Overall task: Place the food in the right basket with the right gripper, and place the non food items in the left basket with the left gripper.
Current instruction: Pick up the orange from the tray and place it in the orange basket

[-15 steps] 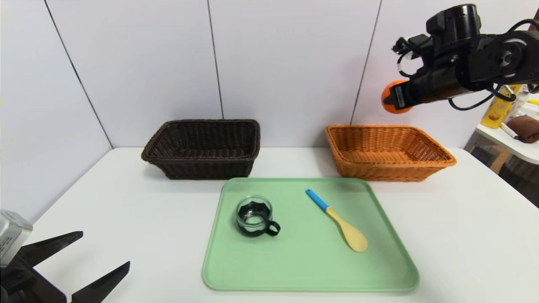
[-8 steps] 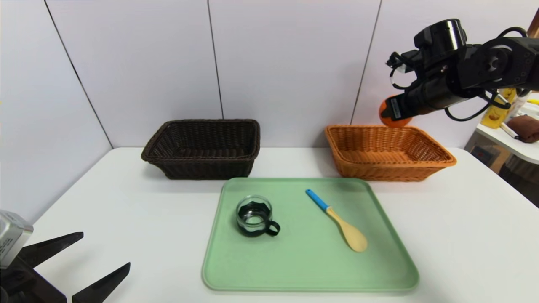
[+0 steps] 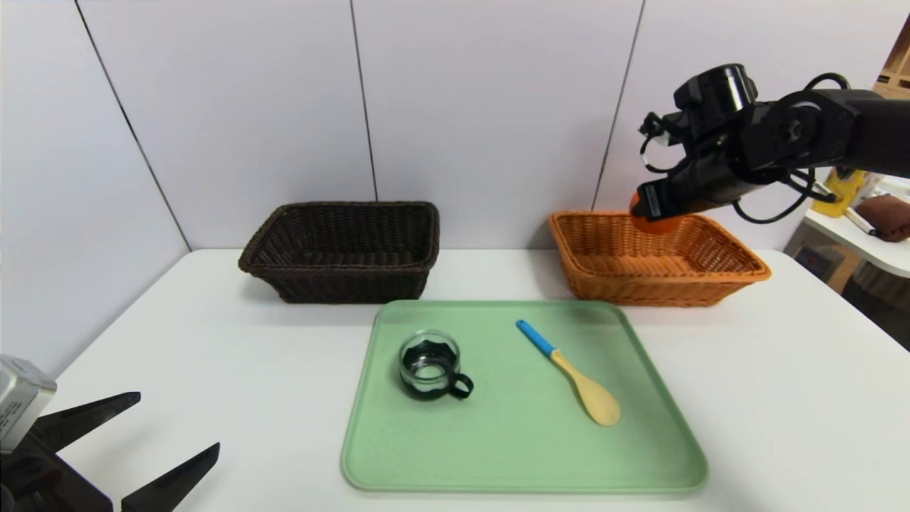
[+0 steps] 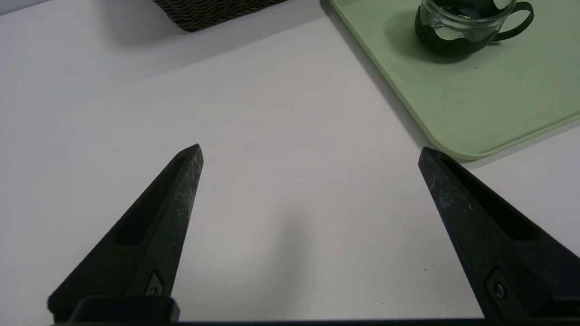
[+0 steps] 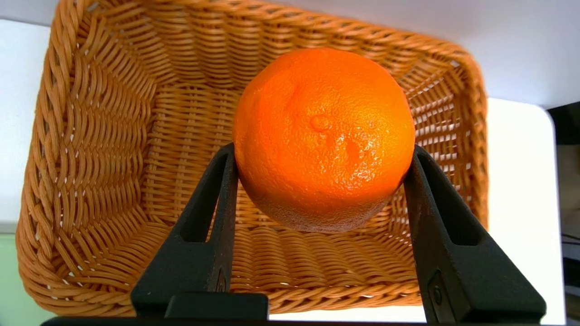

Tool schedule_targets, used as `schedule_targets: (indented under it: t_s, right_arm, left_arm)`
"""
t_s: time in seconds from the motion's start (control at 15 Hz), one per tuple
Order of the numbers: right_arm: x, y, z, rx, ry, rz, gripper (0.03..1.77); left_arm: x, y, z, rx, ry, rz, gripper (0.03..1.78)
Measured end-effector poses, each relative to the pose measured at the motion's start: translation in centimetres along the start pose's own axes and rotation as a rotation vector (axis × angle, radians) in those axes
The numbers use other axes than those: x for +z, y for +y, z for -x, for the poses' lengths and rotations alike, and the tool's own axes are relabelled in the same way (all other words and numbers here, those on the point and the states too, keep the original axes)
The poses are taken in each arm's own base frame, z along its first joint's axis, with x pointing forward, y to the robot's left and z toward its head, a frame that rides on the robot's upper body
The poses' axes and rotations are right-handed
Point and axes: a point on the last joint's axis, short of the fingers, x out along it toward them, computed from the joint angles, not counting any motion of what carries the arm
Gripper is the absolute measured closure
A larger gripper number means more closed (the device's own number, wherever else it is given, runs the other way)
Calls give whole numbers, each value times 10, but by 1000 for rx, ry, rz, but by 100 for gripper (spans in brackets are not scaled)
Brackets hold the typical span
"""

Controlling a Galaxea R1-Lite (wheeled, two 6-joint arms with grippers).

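Fruit (image 5: 324, 140), round and vivid orange, with glossy, dimpled skin, is gripped between the two black, tapered fingers of the right gripper (image 5: 324, 151), which are parted by the fruit's width and press its opposite sides. Both are over the orange-tan basket (image 3: 657, 288), a rectangular wicker form with flared walls and a braided rim. The dark brown basket (image 3: 341, 281), of similar weave, stands on the smooth white table (image 3: 234, 377). On the pale green tray (image 3: 498, 448), flat with rounded corners, lie a clear glass cup (image 3: 429, 364) with scalloped black base and looped handle, and a spoon (image 3: 583, 384) with blue handle and beige oval bowl. The left gripper (image 4: 310, 147), its pointed fingers spread wide and holding nothing, is above the table, to the left of the tray.
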Motion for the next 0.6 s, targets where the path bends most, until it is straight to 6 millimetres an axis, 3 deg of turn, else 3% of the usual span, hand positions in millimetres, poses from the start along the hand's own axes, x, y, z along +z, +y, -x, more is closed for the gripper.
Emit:
schedule_targets:
  t_s: [0.6]
  right_arm:
    - [-14,7,-30,3,76,-8,75]
  left_arm:
    - [0,0,0,1,0,-2,12]
